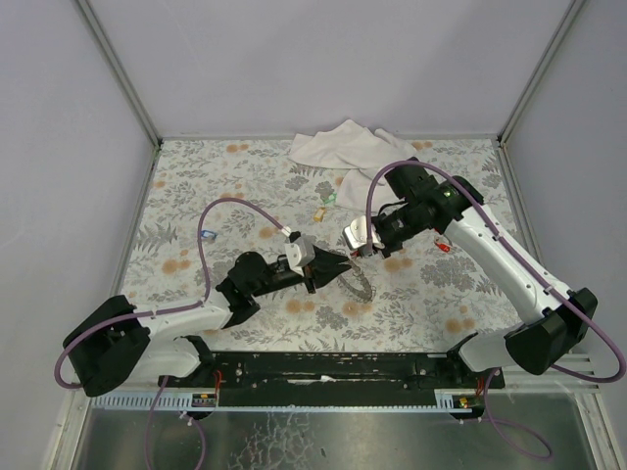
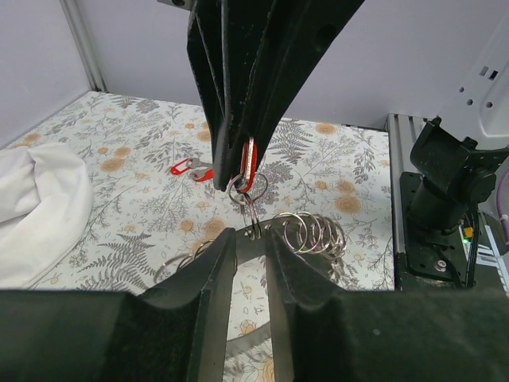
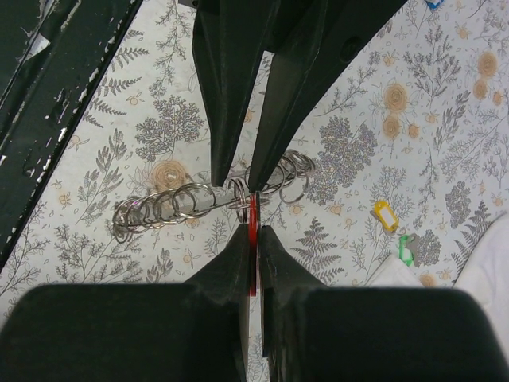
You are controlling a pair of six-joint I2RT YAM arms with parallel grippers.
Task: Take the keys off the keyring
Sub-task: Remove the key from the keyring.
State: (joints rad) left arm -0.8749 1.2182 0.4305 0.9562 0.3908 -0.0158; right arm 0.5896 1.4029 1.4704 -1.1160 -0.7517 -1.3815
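Silvery keyring, red key, white cloth, grey-and-orange floral table.

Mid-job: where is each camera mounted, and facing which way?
Top external: above and behind the robot, looking down on the floral-patterned table, left arm and right arm.
Left wrist: looks roughly level past the left gripper at the silvery-grey chain of metal rings; the right gripper faces it.
Right wrist: looks down past the right gripper, shut on a small red-headed key.
Shared: both wrist views show the chain and the opposite gripper.

Bright, even overhead light, faint shadows; wrist views blur up close
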